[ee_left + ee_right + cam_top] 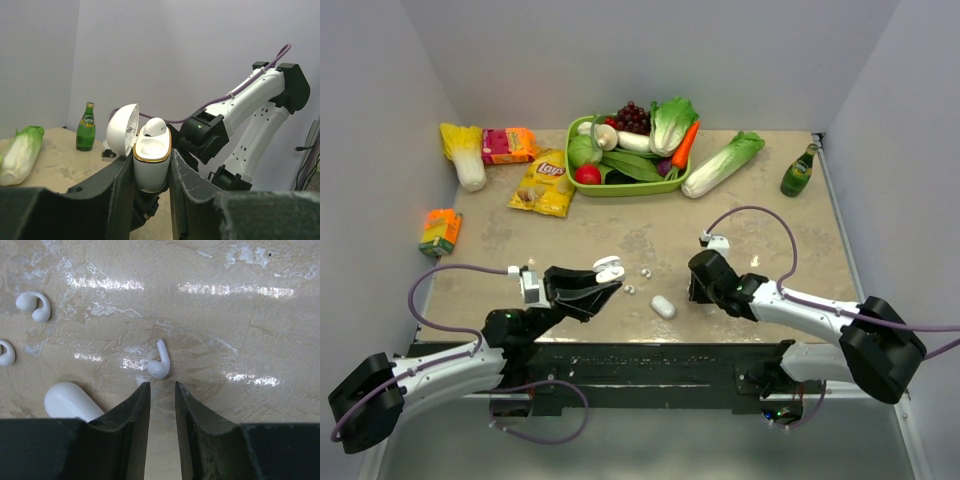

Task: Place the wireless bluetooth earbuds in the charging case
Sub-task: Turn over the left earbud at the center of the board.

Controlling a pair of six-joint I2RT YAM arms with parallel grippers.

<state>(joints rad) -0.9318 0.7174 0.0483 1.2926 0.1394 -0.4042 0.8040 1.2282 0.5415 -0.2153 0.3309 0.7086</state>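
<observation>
The left claw [151, 156] is closed on the case [150, 170], gripping its body from both sides and holding it upright at the centre of the left wrist view. The lid [122, 131] is swung back to the left, so the sockets face up and can be reached from above. That seems to be the reason for this hold. One earbud [155, 127] sits in the case, its rounded head showing above the gold rim. The socket in front of it looks empty.

The right claw [161, 386] is low over the surface [260, 340], parted only narrowly and holding nothing. Just ahead of its tips, at the centre of the right wrist view, lies a stemmed earbud [159, 362] with its stem pointing up the frame. The claw appears lined up to pinch it, so this is probably the next piece for the case. Two hooked buds [34, 306] lie near the left edge, well apart from it. A closed second case [67, 400] rests at the lower left.

The yellow bag [544, 182] at the upper left of the top view reads "Lay's". The label on the green bottle [86, 127] and the dark print inside the lid are too small to read.
</observation>
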